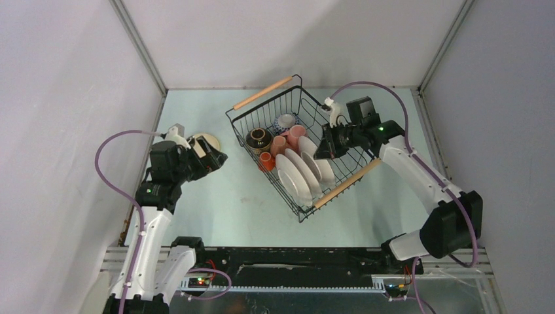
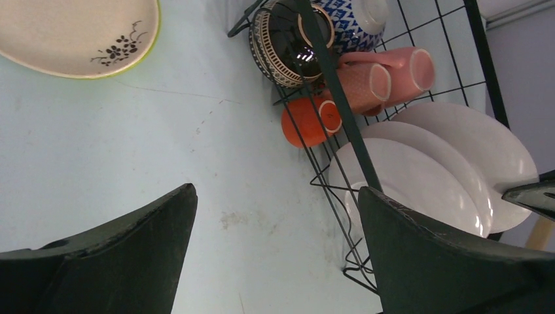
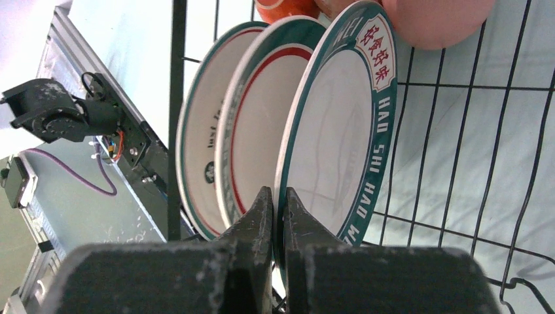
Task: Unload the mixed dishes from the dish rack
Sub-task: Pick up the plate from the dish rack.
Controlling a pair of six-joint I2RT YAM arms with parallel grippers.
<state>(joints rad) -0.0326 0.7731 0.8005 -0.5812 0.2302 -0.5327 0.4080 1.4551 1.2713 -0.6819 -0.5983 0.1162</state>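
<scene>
Right of centre on the table, the rack stands askew, holding plates on edge, pink mugs, an orange cup and a dark bowl. Right hand reaches inside, fingers pinched on the rim of the end plate with red characters. Left hand hovers spread wide over the table, near a cream plate lying outside the rack.

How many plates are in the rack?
3, on edge in a row at the rack's near end: outer plate, middle plate, and lettered plate, its rim pinched by the right gripper. None look hidden behind them.
</scene>
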